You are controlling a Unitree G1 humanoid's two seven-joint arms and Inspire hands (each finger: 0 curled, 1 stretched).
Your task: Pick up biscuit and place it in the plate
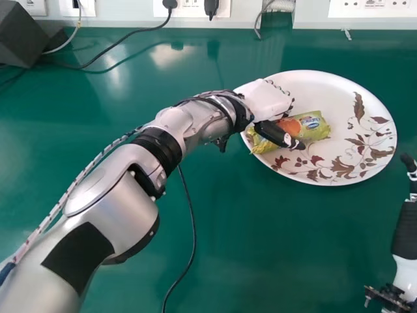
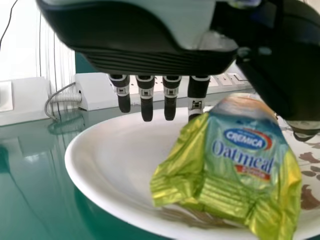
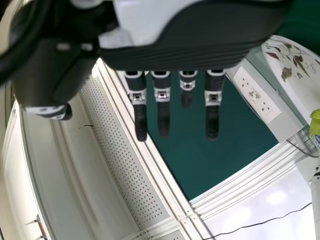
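Note:
My left hand (image 1: 267, 99) is at the left part of the white plate (image 1: 355, 111), its dark thumb lying across the yellow-green biscuit packet (image 1: 314, 126), which is over the plate's left half. In the left wrist view, the left hand (image 2: 145, 50) has its fingers fairly straight, and the packet (image 2: 245, 155) stands large beside them over the plate (image 2: 100, 165); whether its underside touches the plate is hard to tell. My right hand (image 1: 406, 228) is at the right edge, away from the plate. In the right wrist view, the right hand (image 3: 175, 52) has straight fingers with nothing held.
The green table (image 1: 260, 241) carries the plate. A black cable (image 1: 193, 222) runs beneath the left forearm, and another crosses the back left near a dark box (image 1: 25, 32). Wall sockets (image 1: 192, 8) line the table's far edge.

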